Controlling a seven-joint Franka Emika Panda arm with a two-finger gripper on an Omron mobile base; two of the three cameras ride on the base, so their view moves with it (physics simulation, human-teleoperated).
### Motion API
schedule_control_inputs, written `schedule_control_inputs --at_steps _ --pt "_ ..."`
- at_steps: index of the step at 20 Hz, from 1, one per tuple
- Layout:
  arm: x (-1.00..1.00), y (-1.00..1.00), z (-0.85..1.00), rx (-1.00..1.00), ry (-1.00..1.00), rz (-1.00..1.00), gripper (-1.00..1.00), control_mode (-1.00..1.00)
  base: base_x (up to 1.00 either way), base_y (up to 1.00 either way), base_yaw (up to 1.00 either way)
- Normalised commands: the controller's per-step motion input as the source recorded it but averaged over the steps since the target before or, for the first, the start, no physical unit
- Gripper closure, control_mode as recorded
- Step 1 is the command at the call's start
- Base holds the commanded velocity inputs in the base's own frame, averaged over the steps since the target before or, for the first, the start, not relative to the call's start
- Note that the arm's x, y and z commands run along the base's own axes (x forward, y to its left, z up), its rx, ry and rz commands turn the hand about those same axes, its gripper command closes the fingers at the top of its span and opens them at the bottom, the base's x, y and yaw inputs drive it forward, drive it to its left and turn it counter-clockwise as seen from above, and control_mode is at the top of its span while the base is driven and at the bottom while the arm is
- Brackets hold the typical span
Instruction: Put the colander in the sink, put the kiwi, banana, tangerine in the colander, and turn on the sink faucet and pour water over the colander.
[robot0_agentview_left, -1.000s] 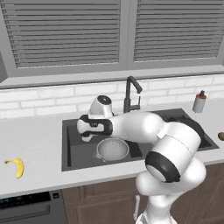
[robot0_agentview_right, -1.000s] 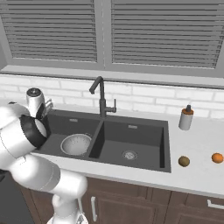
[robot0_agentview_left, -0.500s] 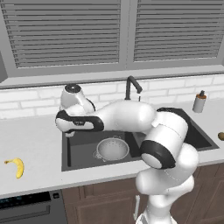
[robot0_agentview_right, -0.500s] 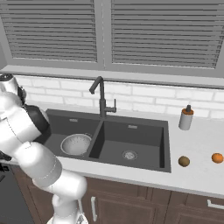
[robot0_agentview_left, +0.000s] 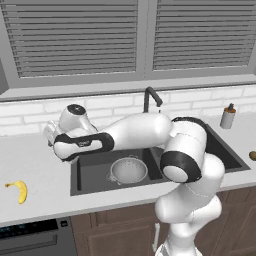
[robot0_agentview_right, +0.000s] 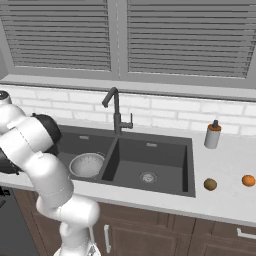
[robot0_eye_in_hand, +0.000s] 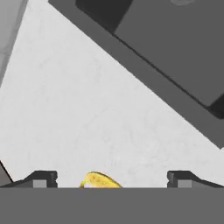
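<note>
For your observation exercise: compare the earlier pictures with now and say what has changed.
The arm swung left from over the sink toward the banana, its open gripper now above the counter. Colander, kiwi and tangerine stayed put.

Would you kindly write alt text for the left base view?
A white robot arm reaches left over a white counter, its open gripper above bare countertop. A silver colander sits in the dark sink; a banana lies on the counter at far left.
</note>
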Motion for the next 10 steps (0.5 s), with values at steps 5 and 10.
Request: schedule_control_inputs --at_steps 5,10 --pt "-0.14 0.49 0.0 -0.19 0.06 0.6 -1.0 -1.0 0.0 0.0 0.0" --pt "-0.41 0.44 0.0 -0.2 -0.14 0.24 -1.0 -1.0 0.0 0.0 0.0"
